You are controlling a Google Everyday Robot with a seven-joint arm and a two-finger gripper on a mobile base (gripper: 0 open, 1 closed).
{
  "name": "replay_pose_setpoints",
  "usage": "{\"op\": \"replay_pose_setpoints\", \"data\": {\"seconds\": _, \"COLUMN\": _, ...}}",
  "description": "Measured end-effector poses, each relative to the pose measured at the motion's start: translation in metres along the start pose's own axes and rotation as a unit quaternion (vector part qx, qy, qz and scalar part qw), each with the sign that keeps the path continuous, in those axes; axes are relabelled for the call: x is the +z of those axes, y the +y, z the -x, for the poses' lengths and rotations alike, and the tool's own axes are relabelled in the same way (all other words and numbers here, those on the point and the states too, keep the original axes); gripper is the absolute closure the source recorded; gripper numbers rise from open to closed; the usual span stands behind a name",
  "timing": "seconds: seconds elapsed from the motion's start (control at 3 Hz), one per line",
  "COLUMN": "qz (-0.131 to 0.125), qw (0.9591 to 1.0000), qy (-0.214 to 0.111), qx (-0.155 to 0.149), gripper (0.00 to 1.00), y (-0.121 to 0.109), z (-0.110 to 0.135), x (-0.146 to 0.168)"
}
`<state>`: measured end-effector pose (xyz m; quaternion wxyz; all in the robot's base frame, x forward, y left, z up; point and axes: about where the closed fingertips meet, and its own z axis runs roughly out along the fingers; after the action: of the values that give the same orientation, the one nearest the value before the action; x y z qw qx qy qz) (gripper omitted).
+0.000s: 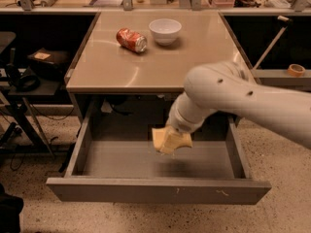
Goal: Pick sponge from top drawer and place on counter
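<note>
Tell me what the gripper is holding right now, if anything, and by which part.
The gripper holds the sponge above the top drawer floor, apparently by its middle; the exact contact is hidden.

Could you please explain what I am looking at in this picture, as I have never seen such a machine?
The big white shape is the robot's single arm. Its gripper, a two-finger clamp, hangs over the open drawer and holds a yellow sponge clear of the drawer floor. There is only one camera view, looking down at the front of the counter. On the counter are a red can, lying on its side, and a white bowl.
</note>
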<state>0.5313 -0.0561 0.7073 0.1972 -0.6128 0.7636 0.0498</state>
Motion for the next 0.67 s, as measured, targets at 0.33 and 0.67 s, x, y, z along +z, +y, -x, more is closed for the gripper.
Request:
{"op": "replay_pose_setpoints", "data": {"seconds": 0.33, "qz": -0.062, "qw": 0.9971, "qy": 0.017, "qx": -0.042, "gripper": 1.0, "y": -0.023, "z": 0.093, "x": -0.1}}
{"op": "replay_pose_setpoints", "data": {"seconds": 0.67, "qz": -0.108, "qw": 0.9916, "qy": 0.039, "qx": -0.06, "gripper": 1.0, "y": -0.054, "z": 0.154, "x": -0.162}}
